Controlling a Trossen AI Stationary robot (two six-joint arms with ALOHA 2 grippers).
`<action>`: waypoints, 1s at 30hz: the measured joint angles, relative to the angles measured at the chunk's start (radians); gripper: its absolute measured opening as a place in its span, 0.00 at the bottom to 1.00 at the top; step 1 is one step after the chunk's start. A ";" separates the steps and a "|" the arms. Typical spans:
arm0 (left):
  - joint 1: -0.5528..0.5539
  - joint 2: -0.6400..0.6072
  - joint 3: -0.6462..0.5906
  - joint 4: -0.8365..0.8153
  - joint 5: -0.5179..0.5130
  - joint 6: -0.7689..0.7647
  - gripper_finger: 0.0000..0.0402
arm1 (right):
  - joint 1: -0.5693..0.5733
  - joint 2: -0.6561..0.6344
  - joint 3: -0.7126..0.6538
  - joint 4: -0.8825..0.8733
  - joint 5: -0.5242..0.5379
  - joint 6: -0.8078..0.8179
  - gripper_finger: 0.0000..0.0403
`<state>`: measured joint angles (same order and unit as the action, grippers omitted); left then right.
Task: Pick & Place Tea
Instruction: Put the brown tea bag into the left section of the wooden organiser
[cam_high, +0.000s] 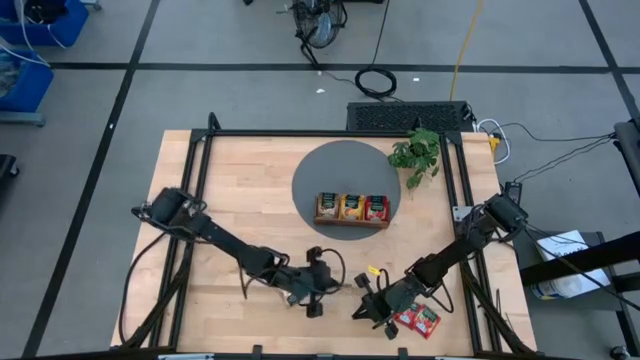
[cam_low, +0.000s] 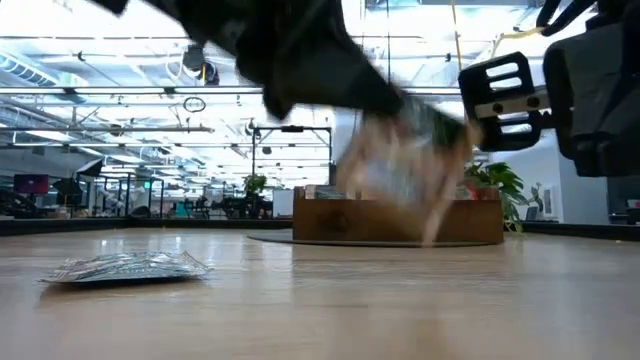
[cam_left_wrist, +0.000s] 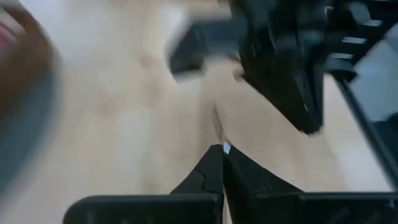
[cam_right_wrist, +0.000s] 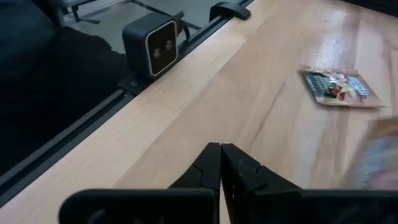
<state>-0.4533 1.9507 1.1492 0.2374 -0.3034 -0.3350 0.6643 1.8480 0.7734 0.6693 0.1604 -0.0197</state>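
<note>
My left gripper (cam_high: 328, 288) hangs near the table's front edge, shut on a pale tea sachet that shows as a blur (cam_low: 400, 175) in the low view. Just to its right my right gripper (cam_right_wrist: 221, 147) is shut with nothing visible between its fingers. A silvery sachet (cam_low: 125, 267) lies flat on the table to the left, also seen in the right wrist view (cam_right_wrist: 339, 86). Red sachets (cam_high: 418, 320) lie flat beside the right arm. The wooden tray (cam_high: 352, 222) on the dark round mat holds sachets in its three compartments. My left gripper pinches the sachet between its two fingers; only a small pale bit (cam_left_wrist: 226, 148) shows at the fingertips, with the sachet seen edge-on past them. The sachet hangs below the gripper, lifted clear of the table. Which edge is held is too blurred to tell.
A green plant (cam_high: 418, 152) stands at the mat's far right. A small yellow tag (cam_high: 372, 270) is on my right gripper's cable. The low camera (cam_right_wrist: 155, 50) sits at the near edge on the black frame. Bare wood lies between the grippers and the tray.
</note>
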 joint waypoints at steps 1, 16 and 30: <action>-0.004 -0.024 0.000 -0.011 -0.036 0.046 0.01 | 0.000 0.000 0.000 0.000 0.000 0.000 0.00; -0.020 -0.348 -0.087 -0.226 -0.212 0.241 0.01 | -0.001 -0.001 -0.051 0.127 0.216 -0.008 0.00; -0.135 -0.293 -0.246 0.105 -0.195 0.281 0.02 | -0.027 -0.082 -0.071 0.280 0.496 0.042 0.12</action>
<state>-0.5887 1.6575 0.9028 0.3424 -0.4982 -0.0544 0.6376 1.7664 0.7021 0.9490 0.6563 0.0223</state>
